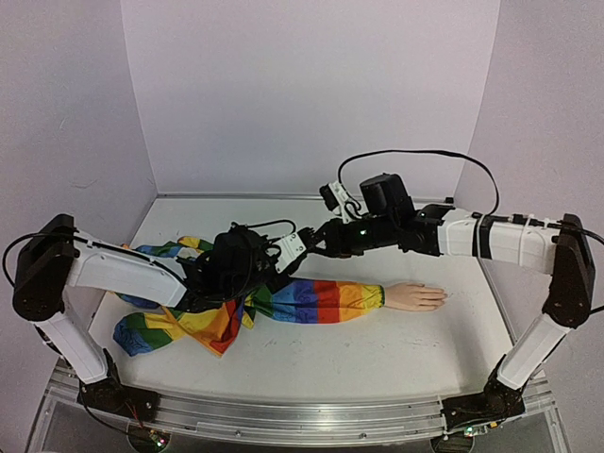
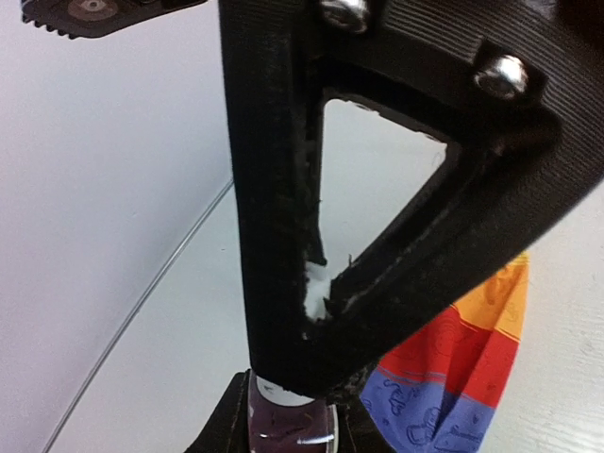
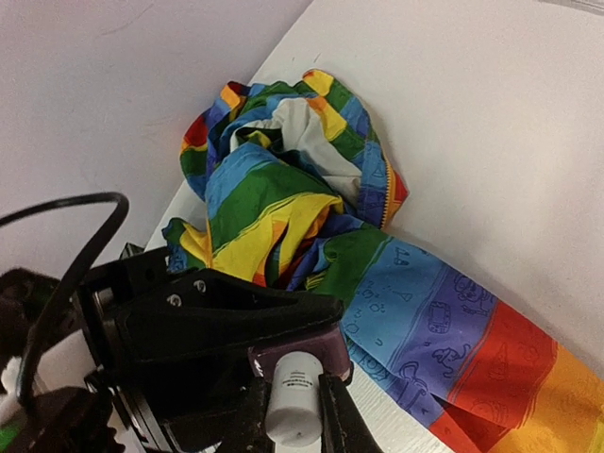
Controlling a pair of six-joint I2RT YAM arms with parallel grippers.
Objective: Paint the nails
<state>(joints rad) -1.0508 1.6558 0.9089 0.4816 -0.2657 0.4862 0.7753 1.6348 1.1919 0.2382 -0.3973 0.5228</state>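
The pale mannequin hand [image 1: 415, 296] lies palm down on the table at the end of a rainbow-striped sleeve [image 1: 316, 300]; its nails are too small to make out. Both grippers meet above the sleeve. My left gripper [image 1: 283, 262] [image 2: 311, 377] is shut on a small polish bottle [image 2: 288, 420] [image 3: 307, 351] of dark purple glass. My right gripper [image 1: 316, 241] [image 3: 294, 415] is shut on the bottle's white cylindrical cap [image 3: 293, 406], which sits against the bottle. The hand is in neither wrist view.
The loose end of the rainbow sleeve is bunched in a heap [image 1: 179, 321] [image 3: 283, 189] at the left, under the left arm. White walls [image 1: 311, 94] close in the table [image 1: 377, 359] at the back and both sides.
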